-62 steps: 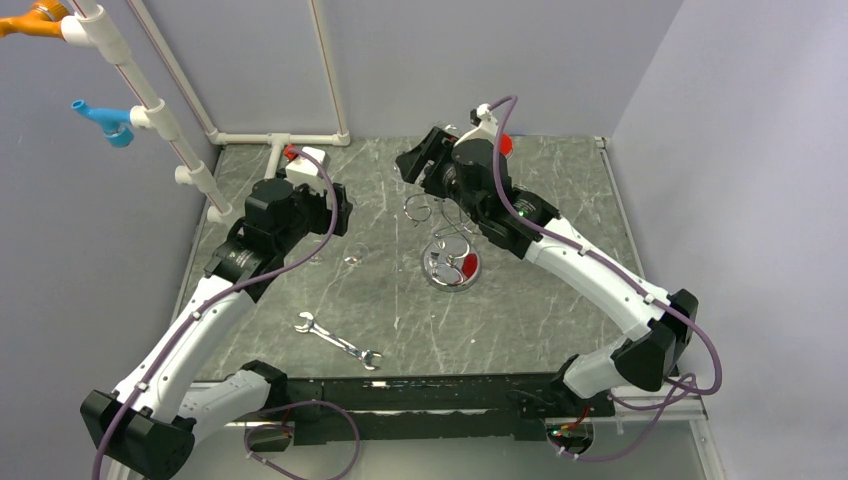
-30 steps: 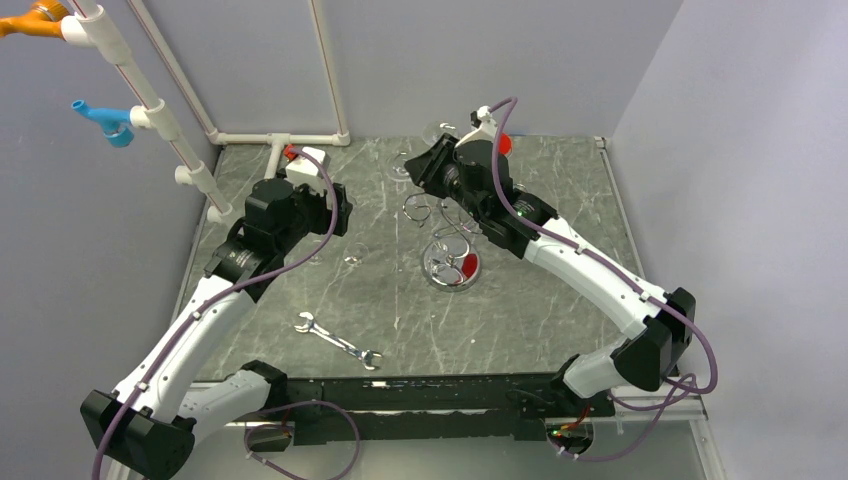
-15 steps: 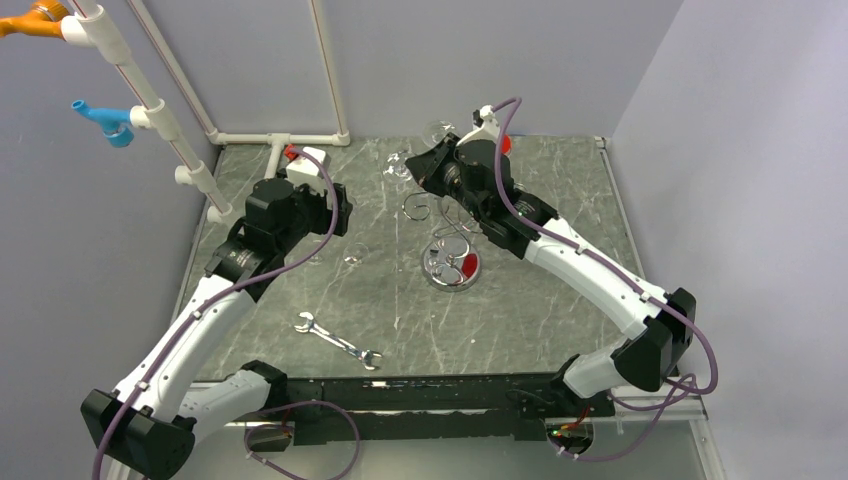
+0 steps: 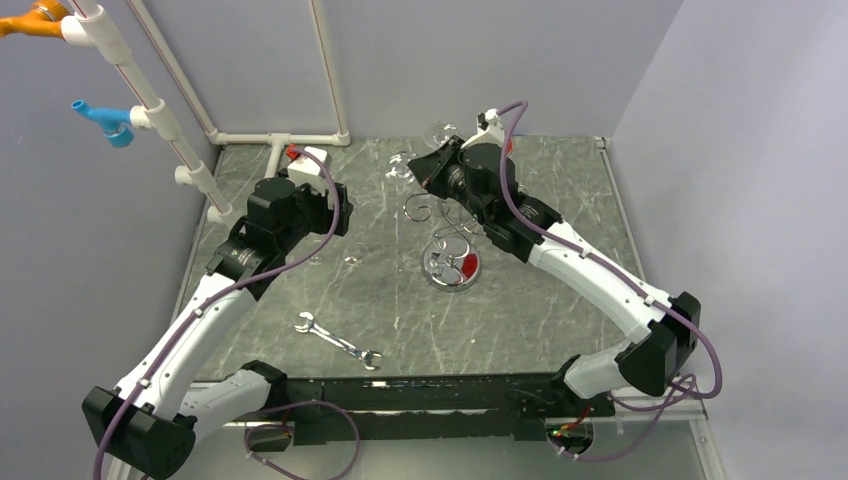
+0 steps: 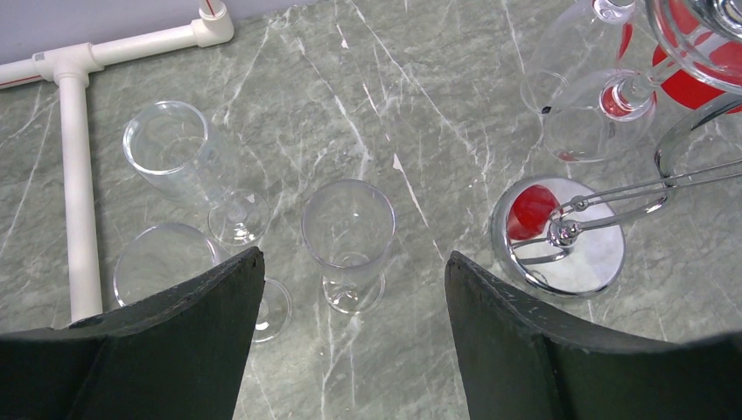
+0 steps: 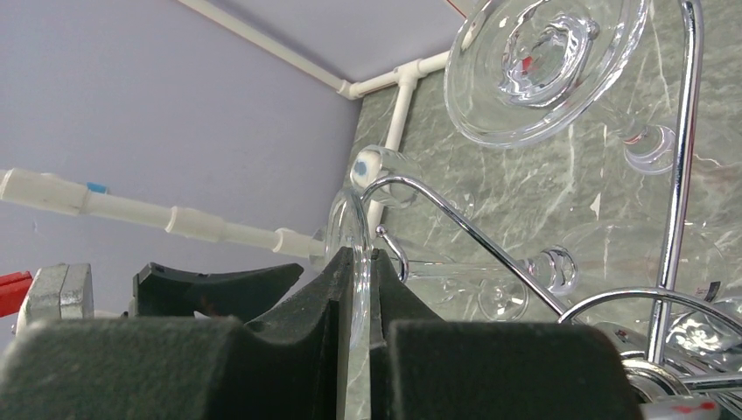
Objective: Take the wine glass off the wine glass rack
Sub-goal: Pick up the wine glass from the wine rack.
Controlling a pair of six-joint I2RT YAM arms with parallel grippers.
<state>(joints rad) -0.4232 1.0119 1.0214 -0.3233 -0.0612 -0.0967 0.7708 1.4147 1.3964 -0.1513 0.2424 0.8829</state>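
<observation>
Green-grey marbled table (image 4: 560, 310) between lilac walls, white pipe frame (image 4: 275, 138) at its far left. The wine glass rack (image 4: 450, 262) stands mid-table. On its far side the right hand (image 6: 354, 262) pinches the wine glass (image 6: 343, 219) by its foot rim, stem seemingly level, not upright. Left hand (image 5: 352, 258) gapes wide, holding nothing

Marble tbl (image 4: 500, 320): wrench (image 4: 338, 341), wire rack (image 4: 452, 265), 3 glasses (image 5: 348, 241) upright.

You have even, diffuse light, with only faint shadows on the table (image 4: 400, 300). Glare flashes off the wine glass rack (image 5: 595, 254); your right tool (image 6: 357, 262) looks soft up close.
</observation>
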